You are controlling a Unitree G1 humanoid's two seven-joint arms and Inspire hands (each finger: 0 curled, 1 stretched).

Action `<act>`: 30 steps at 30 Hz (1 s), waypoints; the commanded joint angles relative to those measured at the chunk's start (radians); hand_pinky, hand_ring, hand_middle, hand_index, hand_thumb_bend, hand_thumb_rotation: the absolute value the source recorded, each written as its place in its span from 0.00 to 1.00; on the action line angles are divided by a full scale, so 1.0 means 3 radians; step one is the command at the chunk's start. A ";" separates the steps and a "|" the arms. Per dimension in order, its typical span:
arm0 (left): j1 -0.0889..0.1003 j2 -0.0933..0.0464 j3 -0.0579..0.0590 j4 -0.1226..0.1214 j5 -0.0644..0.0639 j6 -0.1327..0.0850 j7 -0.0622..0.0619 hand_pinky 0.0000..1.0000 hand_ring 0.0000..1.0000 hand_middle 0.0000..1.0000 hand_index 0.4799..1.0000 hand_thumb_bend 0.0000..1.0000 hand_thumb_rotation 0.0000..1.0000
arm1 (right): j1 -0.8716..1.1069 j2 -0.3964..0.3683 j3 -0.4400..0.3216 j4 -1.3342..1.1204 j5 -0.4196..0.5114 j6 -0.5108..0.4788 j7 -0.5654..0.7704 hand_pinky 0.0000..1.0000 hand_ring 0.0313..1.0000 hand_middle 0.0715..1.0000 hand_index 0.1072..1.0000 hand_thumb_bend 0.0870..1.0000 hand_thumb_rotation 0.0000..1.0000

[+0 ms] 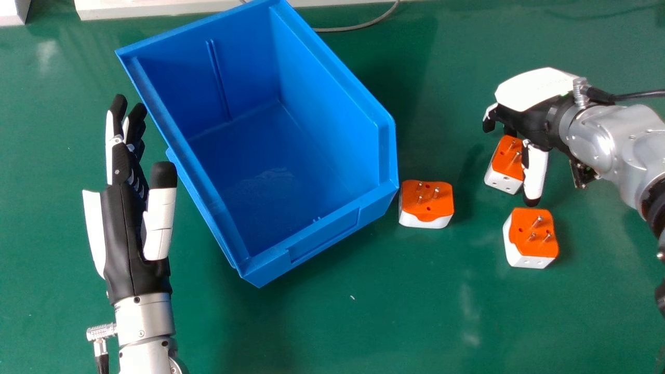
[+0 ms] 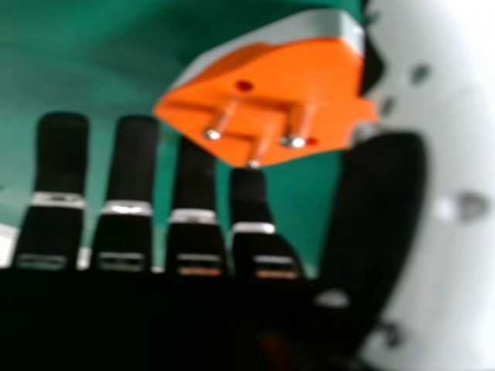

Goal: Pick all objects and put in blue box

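At the right, my right hand point(image 1: 537, 98) is over an orange and white plug adapter point(image 1: 506, 161), its thumb beside the adapter and its fingers relaxed, partly hidden by the hand's back. In the right hand view the adapter point(image 2: 271, 100) lies between the thumb and the straight fingers of my right hand point(image 2: 197, 178). A second adapter point(image 1: 531, 234) sits just below that thumb in the head view, pins up. A third adapter point(image 1: 427, 200) is beside the right corner of the blue box point(image 1: 332, 228), whose inside holds nothing. My left hand point(image 1: 130, 223) is open, left of the box.
A white edge point(image 1: 156, 8) runs along the far side of the green table point(image 1: 363, 322). A thin grey cable point(image 1: 358, 26) lies behind the box, and a black cable point(image 1: 636, 95) trails from the right wrist.
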 commanded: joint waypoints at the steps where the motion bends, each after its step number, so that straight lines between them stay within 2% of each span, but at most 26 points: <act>1: -0.0037 0.0021 -0.0001 -0.0010 0.0032 -0.0080 0.0009 0.97 0.95 0.94 0.91 0.93 0.93 | -0.0079 -0.0031 -0.0023 -0.0061 0.0037 0.0020 -0.0049 0.50 0.65 0.74 0.79 0.80 0.04; 8: -0.0034 0.0014 -0.0005 -0.0015 0.0008 -0.0068 -0.0008 0.97 0.95 0.94 0.91 0.93 0.93 | -0.0077 -0.0020 -0.0038 -0.0051 0.0057 0.0009 -0.0038 0.50 0.66 0.75 0.79 0.81 0.04; 10: -0.0037 0.0012 -0.0004 -0.0006 0.0021 -0.0078 0.0003 0.97 0.95 0.94 0.91 0.93 0.93 | -0.0072 -0.0019 -0.0047 -0.0067 0.0066 0.0015 -0.0025 0.49 0.65 0.74 0.78 0.81 0.03; 12: -0.0040 -0.0001 -0.0007 -0.0005 0.0000 -0.0084 -0.0010 0.97 0.95 0.94 0.91 0.93 0.93 | -0.0073 -0.0007 -0.0032 -0.0055 0.0053 -0.0003 -0.0030 0.48 0.64 0.74 0.78 0.81 0.02; 13: -0.0041 -0.0007 -0.0009 -0.0007 -0.0013 -0.0085 -0.0019 0.98 0.95 0.94 0.91 0.93 0.93 | -0.0075 0.0000 -0.0024 -0.0045 0.0046 -0.0008 -0.0033 0.47 0.62 0.73 0.75 0.81 0.01; 17: -0.0036 -0.0011 -0.0013 -0.0026 -0.0002 -0.0068 -0.0013 0.98 0.95 0.93 0.91 0.93 0.93 | -0.0078 0.0035 -0.0008 0.0004 0.0035 -0.0045 -0.0054 0.44 0.58 0.70 0.71 0.80 0.01; 18: -0.0039 -0.0008 -0.0011 -0.0021 0.0012 -0.0075 -0.0002 0.98 0.95 0.93 0.91 0.93 0.93 | -0.0067 0.0024 -0.0020 0.0002 0.0050 -0.0097 -0.0077 0.42 0.55 0.70 0.69 0.73 0.00; 19: -0.0042 -0.0006 -0.0010 -0.0014 0.0013 -0.0077 0.0000 0.98 0.95 0.93 0.91 0.93 0.93 | -0.0058 0.0035 -0.0042 0.0008 0.0073 -0.0084 -0.0080 0.42 0.55 0.70 0.69 0.73 0.00; 20: -0.0044 -0.0006 -0.0010 -0.0016 0.0017 -0.0070 0.0004 0.98 0.95 0.93 0.91 0.94 0.93 | -0.0047 0.0053 -0.0057 0.0012 0.0085 -0.0049 -0.0100 0.42 0.53 0.69 0.67 0.67 0.00; 22: -0.0044 -0.0013 -0.0011 -0.0034 0.0017 -0.0051 0.0011 0.98 0.95 0.93 0.91 0.94 0.93 | -0.0043 0.0112 -0.0054 0.0030 0.0073 0.0084 -0.0119 0.42 0.53 0.69 0.67 0.67 0.00; 23: -0.0046 -0.0015 -0.0012 -0.0036 0.0017 -0.0048 0.0013 0.98 0.95 0.93 0.91 0.93 0.93 | -0.0049 0.0141 -0.0041 0.0042 0.0060 0.0156 -0.0110 0.42 0.52 0.68 0.62 0.62 0.00; 25: -0.0053 -0.0017 -0.0014 -0.0031 0.0012 -0.0053 0.0010 0.98 0.95 0.93 0.91 0.93 0.93 | -0.0100 0.0224 -0.0015 0.0108 0.0038 0.0357 -0.0001 0.42 0.52 0.68 0.62 0.62 0.00; 26: -0.0055 -0.0019 -0.0014 -0.0033 0.0015 -0.0052 0.0014 0.98 0.95 0.93 0.91 0.93 0.93 | -0.0126 0.0237 0.0015 0.0129 0.0012 0.0379 0.0037 0.41 0.51 0.66 0.58 0.58 0.00; 29: -0.0066 -0.0016 -0.0015 -0.0016 0.0028 -0.0061 0.0023 0.98 0.95 0.93 0.91 0.94 0.93 | -0.0107 0.0162 0.0003 0.0080 0.0032 0.0243 -0.0075 0.41 0.50 0.67 0.55 0.56 0.00; 30: -0.0072 -0.0017 -0.0014 -0.0008 0.0028 -0.0065 0.0026 0.98 0.95 0.93 0.91 0.93 0.93 | -0.0088 0.0130 0.0005 0.0056 0.0027 0.0191 -0.0155 0.40 0.48 0.63 0.53 0.54 0.00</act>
